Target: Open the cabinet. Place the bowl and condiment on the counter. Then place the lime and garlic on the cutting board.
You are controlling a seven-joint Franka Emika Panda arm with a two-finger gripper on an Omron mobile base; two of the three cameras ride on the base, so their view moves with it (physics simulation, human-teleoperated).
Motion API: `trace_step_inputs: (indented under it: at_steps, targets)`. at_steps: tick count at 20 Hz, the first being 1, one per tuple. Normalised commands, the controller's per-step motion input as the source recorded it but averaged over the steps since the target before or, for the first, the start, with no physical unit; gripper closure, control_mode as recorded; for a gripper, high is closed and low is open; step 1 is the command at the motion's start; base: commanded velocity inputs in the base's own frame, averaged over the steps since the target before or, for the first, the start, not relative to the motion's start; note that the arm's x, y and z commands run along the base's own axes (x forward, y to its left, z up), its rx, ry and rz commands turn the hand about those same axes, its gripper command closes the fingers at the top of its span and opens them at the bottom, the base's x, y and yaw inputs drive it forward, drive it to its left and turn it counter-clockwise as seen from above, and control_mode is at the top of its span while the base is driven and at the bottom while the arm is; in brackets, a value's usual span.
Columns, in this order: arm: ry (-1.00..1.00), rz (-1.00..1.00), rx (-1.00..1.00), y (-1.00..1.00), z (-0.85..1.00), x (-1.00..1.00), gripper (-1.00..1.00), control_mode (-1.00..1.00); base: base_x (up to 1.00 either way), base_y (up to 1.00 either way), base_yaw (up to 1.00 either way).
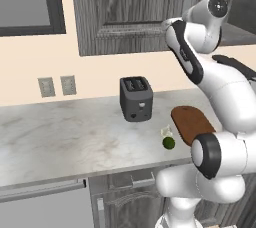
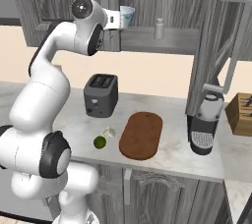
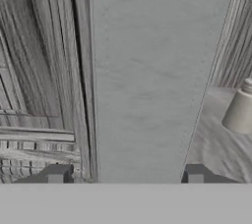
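The gripper [image 3: 127, 175] is closest in the hand view. Its 2 fingertips [image 3: 58, 174] stand well apart, with a broad pale surface running between them that I take to be the cabinet door's handle. I cannot tell whether they are clenched on it yet.

The cabinet [image 1: 115, 12] is open, and the arm reaches up to its left door's handle. The handle lies straight ahead of the jaws, so the grasp needs no sideways shift.

Below, the counter [image 1: 60, 137] carries the cutting board [image 2: 141, 134], whose long axis runs front to back. A coffee machine [image 2: 204, 125] stands to its right and a toaster [image 2: 101, 94] to its left.

The lime [image 2: 100, 142] and garlic [image 2: 108, 131] lie just beside each other on the marble, off the board. The condiment [image 2: 159, 28] stands upright on the shelf, to the right of the bowl and apart from it. It is the likeliest thing to be knocked on the way out.
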Motion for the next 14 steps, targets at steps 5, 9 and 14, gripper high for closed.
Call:
trace_step_inputs:
  at_steps: [5,9,14]
  targets:
    - [0.0,0.0,0.0,0.05,-0.04,-0.22,1.0,-1.0,0.0,0.0,0.0]
    - [0.04,0.05,0.02,0.65,0.0,-1.0,1.0,-1.0,0.0,0.0,0.0]
    - [0.08,0.02,0.0,0.99,0.0,-1.0,1.0,-1.0,0.0,0.0,0.0]
